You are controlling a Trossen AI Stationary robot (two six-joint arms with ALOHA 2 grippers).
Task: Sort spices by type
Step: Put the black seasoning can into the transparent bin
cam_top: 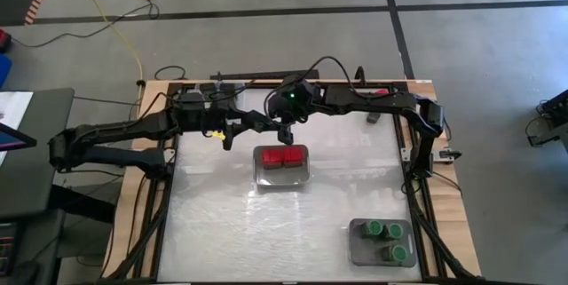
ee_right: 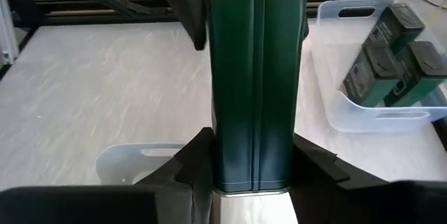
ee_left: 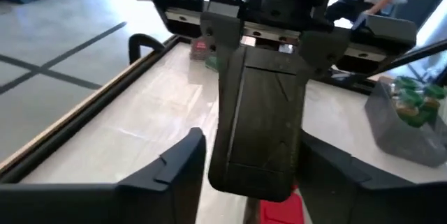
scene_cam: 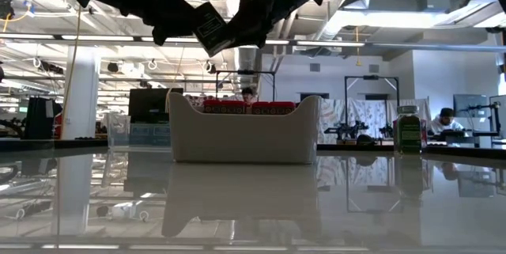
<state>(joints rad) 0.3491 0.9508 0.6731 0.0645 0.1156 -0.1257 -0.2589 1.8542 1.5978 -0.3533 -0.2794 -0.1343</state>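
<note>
**Dark green tin held in the air between both arms**

The dark green spice tin point(ee_right: 258, 77) is hanging above the desk point(cam_top: 222, 223), behind the white tray point(cam_top: 259, 174) of red-capped spices point(cam_top: 281, 156) and tilted in the low view. The right gripper point(ee_right: 253, 151) is clamping it, its fingers point(ee_right: 195, 161) pressing on two opposite flat faces at one end. The left gripper point(ee_left: 251, 147) is facing the tin's other end: its fingers point(ee_left: 174, 168) are standing apart on either side of the tin, with a gap showing on both sides, so they are gripping nothing.

The tin is looking like thin, rigid sheet metal: probably light and stiff, but smooth and glossy, so likely to slide or twist under a weak pinch. The broad flat sides, near the middle of its length, are offering the surest hold; the edges and corners are not. More tins of this kind point(ee_right: 391, 56) are lying in a clear tray point(ee_right: 328, 63) nearby.
</note>
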